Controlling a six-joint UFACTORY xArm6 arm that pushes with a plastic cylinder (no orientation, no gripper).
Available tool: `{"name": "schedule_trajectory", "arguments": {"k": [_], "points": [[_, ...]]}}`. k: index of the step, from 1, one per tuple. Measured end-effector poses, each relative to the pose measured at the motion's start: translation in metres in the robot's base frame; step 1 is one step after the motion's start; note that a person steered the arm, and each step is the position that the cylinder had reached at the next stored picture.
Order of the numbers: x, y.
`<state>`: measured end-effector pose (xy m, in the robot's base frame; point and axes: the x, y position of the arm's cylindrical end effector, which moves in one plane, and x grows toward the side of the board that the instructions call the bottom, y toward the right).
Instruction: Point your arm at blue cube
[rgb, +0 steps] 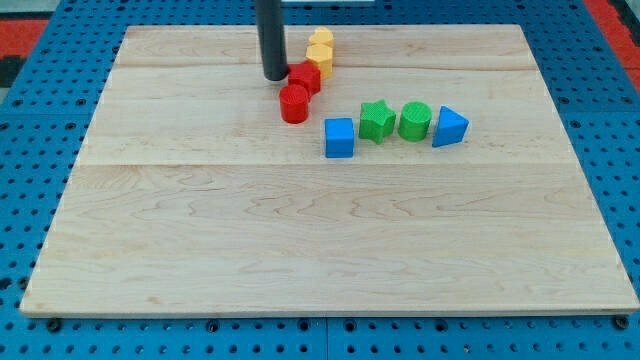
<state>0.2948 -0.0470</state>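
Currently, the blue cube (339, 138) rests on the wooden worktop (300, 240), slightly toward the view's top from the board's centre. Relative to the blue cube: a green star block (376, 121), a green cylinder (414, 121) and a blue wedge-shaped block (449, 127) run in a row toward the view's right. A red cylinder (294, 104) sits up and left of it, apart. A second red block (305, 78) and two yellow blocks (320, 51) lie farther toward the view's top. My tip (274, 77) stands up and left of the blue cube, well apart, just beside the second red block. No gripper is fitted, so no grasp state applies.
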Motion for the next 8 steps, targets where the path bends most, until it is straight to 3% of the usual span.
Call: {"name": "schedule_trajectory", "arguments": {"k": [1, 2, 3, 4, 5, 6, 7, 8], "points": [[0.004, 0.004], [0.012, -0.049], [0.11, -0.048], [0.208, -0.003], [0.221, 0.055], [0.193, 0.099], [0.161, 0.113], [0.132, 0.087]]}}
